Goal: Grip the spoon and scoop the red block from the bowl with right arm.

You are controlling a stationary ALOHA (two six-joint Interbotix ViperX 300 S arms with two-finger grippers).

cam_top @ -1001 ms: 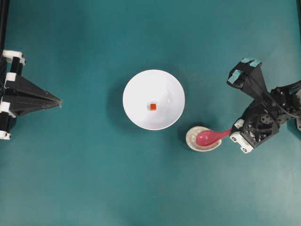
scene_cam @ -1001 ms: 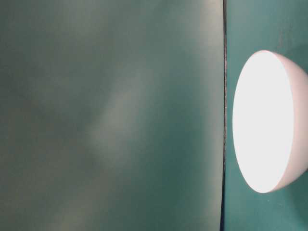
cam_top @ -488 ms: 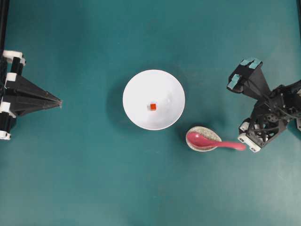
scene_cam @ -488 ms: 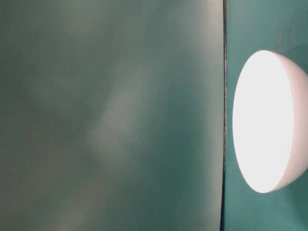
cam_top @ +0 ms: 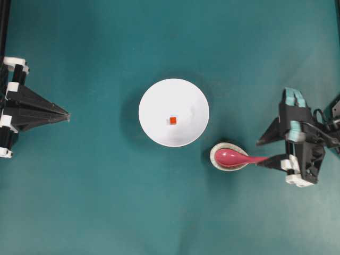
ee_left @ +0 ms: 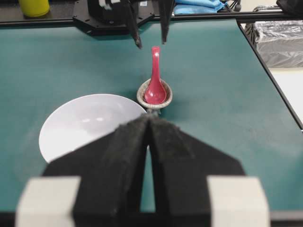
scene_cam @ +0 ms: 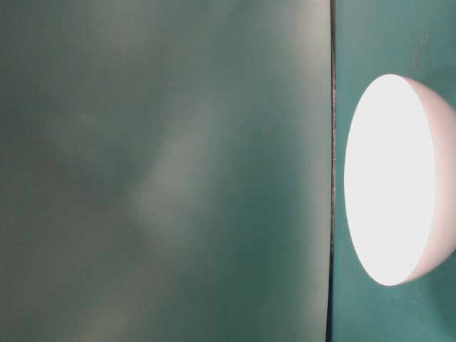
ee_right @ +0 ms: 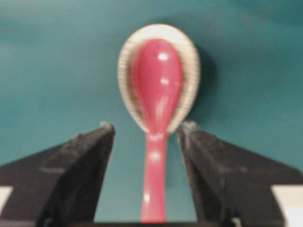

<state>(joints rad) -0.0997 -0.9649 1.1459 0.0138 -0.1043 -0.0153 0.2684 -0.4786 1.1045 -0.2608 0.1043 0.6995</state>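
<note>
Pink spoon now lies square in its speckled dish just right of the bowl; your right gripper has swung round, jaws apart astride the handle. Left gripper is pressed together. You look ready to close; red block waits in the bowl.

So there's one white bowl sitting mid-table, with one tiny red block lying inside it. Just right of the bowl one small speckled dish is carrying one pink spoon. Two black grippers are showing, one left of the bowl, one right.
</note>
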